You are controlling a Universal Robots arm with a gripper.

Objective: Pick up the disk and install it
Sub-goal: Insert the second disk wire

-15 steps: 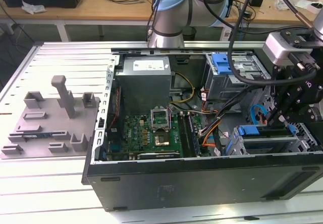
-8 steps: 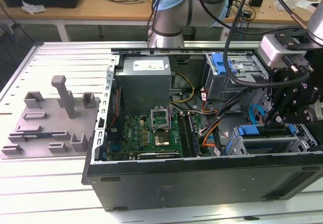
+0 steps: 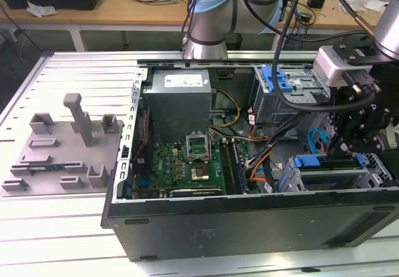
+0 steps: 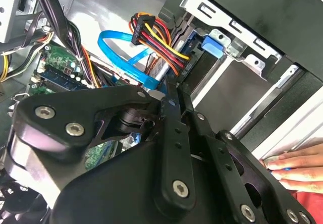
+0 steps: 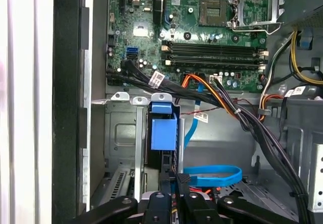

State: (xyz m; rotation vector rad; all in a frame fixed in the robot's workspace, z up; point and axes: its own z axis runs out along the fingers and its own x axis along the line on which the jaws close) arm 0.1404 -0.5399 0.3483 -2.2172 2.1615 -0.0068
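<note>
Inside the open computer case (image 3: 249, 227), gripper (image 5: 177, 183) over the drive bay.
Fingers pressed together on the disk (image 5: 164, 133), which stands on edge, blue bracket visible, in the grey cage (image 5: 123, 133).

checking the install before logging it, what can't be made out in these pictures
- Disk body and label: in the first wrist view, sunk inside the grey cage.
- Gripper contact with it: hidden by the dark linkage.
- Hand, second wrist view: cut off at the edge.

The disk (image 5: 164, 133), blue bracket showing, stands on edge in the drive cage (image 5: 121, 133) slot.
</note>
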